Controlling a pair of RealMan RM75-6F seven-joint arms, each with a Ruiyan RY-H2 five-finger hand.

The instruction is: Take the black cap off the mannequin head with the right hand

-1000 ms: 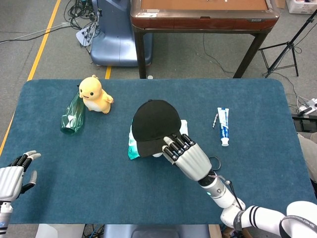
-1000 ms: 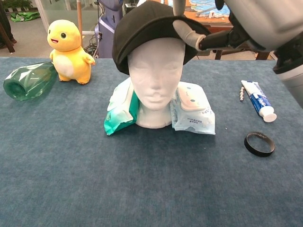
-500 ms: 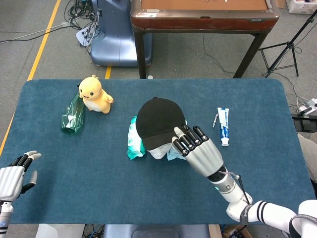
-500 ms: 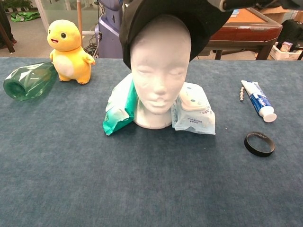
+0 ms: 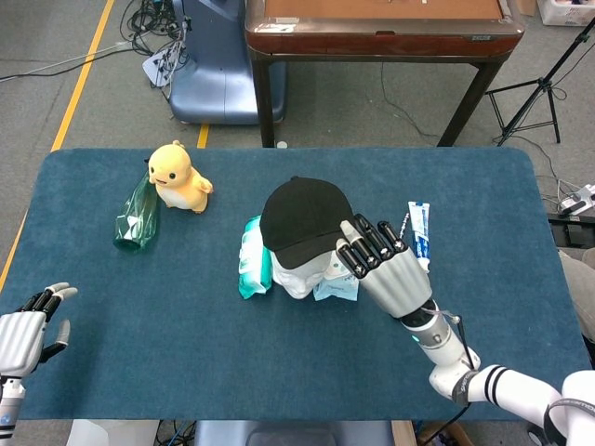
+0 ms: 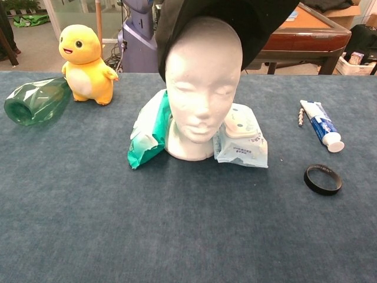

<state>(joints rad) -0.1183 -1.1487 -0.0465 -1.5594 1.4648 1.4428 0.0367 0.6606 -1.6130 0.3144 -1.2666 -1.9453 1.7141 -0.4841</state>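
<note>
Fingers point(image 5: 370, 243) of the right hand point(image 5: 389, 272) are gripping the black cap point(image 5: 303, 219), riding half-lifted over the mannequin head point(image 6: 201, 88); lift-off step; next move is needing more clearance upward.

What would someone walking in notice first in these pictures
The white mannequin head in the middle of the blue table, with the black cap lifted off its forehead by the right hand, which grips the brim. It stands between two wipe packs. Next, the yellow duck toy at the far left beside a green bottle lying on its side.
</note>
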